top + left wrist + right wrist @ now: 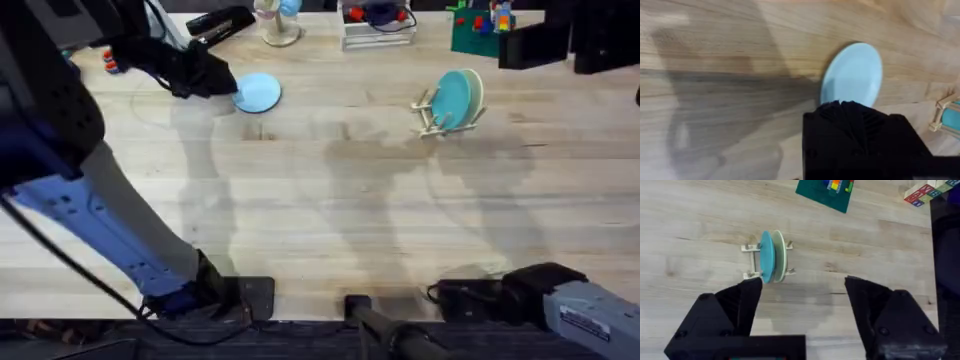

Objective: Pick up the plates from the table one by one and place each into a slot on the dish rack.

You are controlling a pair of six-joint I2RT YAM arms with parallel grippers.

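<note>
1. Left fingers [228,82]: at the near-left rim of the light blue plate [258,92], which lies flat on the worktop [330,210] at far left-centre. They're pressed together, but can't tell if they're pinching the rim; in the left wrist view the black finger block covers the plate's [852,72] near edge.
2. Right fingers [802,297]: spread wide, holding nothing, parked high over the far right of the table, w/ the dish rack [752,261] off to their left.
3. Plate vs. fingers: rim sits right at/under the left fingertips, the rest of the disc extends away from them toward the rack side. Contact can't be confirmed.
4. Risk A: thin flat plate on smooth wood, so a shallow rim pinch could slip and the plate may skid away or drop on lift.
5. Risk B: held by one edge only, it may swing or tilt during the carry, making slot entry awkward.
6. Risk C: the rack [440,108] at far right-centre already holds the teal plate [452,100] w/ a pale yellow plate [474,92] just behind it; both stand upright. Free gaps are narrow and the rack is small and light, so a misaligned insert could knock the standing plates or shove the rack.
</note>
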